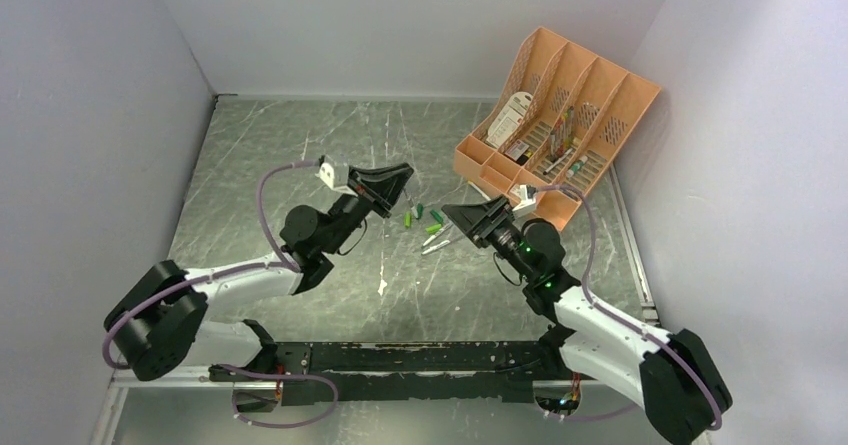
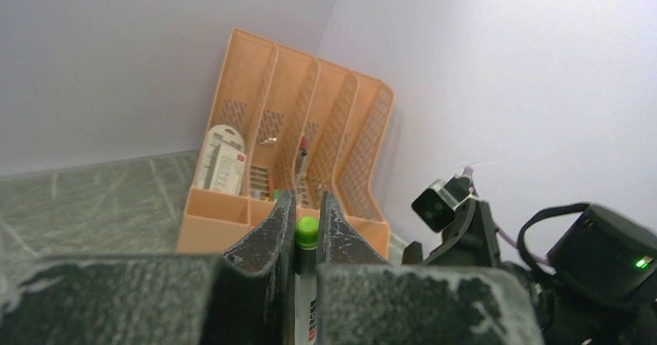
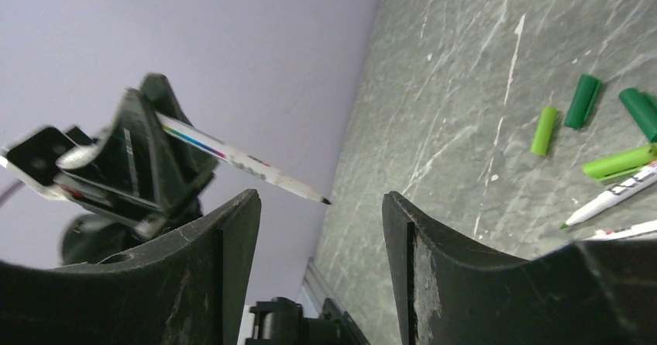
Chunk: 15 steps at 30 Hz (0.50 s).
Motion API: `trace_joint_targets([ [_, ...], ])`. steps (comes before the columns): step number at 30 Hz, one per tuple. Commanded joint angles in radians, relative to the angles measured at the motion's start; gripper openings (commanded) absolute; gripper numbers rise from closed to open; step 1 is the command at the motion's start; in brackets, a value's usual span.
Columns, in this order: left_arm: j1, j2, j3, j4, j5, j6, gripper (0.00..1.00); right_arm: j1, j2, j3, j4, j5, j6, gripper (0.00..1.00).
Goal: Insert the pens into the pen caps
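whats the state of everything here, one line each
thin white marker pen with a dark tip: uncapped, held in the air
left gripper: shut on that pen
right gripper: open, empty
small green plastic caps: loose, lying flat
second white marker pen, green-tipped: lying flat, uncapped
orange plastic organizer: upright, holding stationery

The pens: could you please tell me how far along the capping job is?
Done: nothing yet, as far as the views show; no tip wears a cap. In hand: the left tool is shut on a pen with a bare tip, while the right tool is open and empty. Left: that pen, plus two bare pens lying by the loose caps.
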Motion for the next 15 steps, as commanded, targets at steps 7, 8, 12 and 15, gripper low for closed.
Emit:
trace_joint_targets([
  [7, -0.004, 0.266, -0.139, 0.696, 0.031, 0.202, 0.07, -0.019, 0.264, -0.145, 0.569, -0.059, 0.416, 0.6],
  [8, -0.003, 0.271, -0.137, 0.696, 0.03, 0.19, 0.07, -0.018, 0.283, -0.148, 0.589, -0.06, 0.429, 0.6],
  [12, -0.015, 0.275, -0.132, 0.696, 0.037, 0.239, 0.07, -0.018, 0.319, -0.144, 0.63, -0.049, 0.461, 0.6],
  [15, -0.022, 0.286, -0.129, 0.695, 0.037, 0.25, 0.07, -0.018, 0.322, -0.125, 0.634, -0.05, 0.479, 0.61],
])
